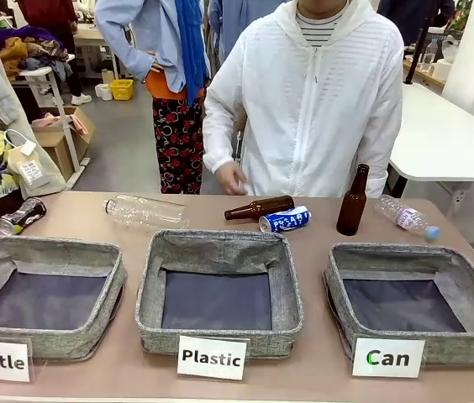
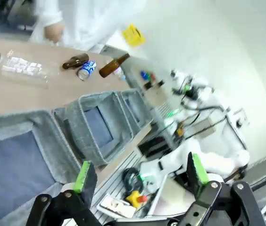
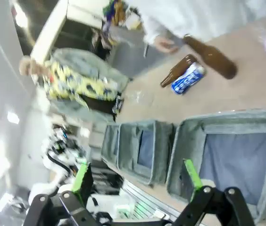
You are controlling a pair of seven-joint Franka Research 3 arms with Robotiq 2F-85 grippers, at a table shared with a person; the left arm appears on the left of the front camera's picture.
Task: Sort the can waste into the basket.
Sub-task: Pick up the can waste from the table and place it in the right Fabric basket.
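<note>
A blue can [image 1: 285, 220] with white lettering lies on its side at the table's middle back, next to a lying brown bottle [image 1: 259, 207]. At the far left edge lies a black-and-silver can [image 1: 21, 216]. The grey basket [image 1: 388, 256] with the "Can" card [image 1: 388, 357] stands at the front right, with nothing in it. In the left wrist view my left gripper [image 2: 141, 173] is open, high above the table's near edge, with the blue can [image 2: 86, 69] far off. My right gripper [image 3: 137, 175] is open too, high on the near side of the Can basket [image 3: 218, 122], the blue can [image 3: 187, 79] beyond.
Like baskets marked "Plastic" [image 1: 220, 248] and "Bottle" [image 1: 44, 252] stand in the middle and at the left. A brown bottle [image 1: 353, 201] stands upright; clear plastic bottles [image 1: 144, 210] [image 1: 407, 218] lie at the back. A person in a white jacket stands at the far side, one hand [image 1: 230, 179] near the table.
</note>
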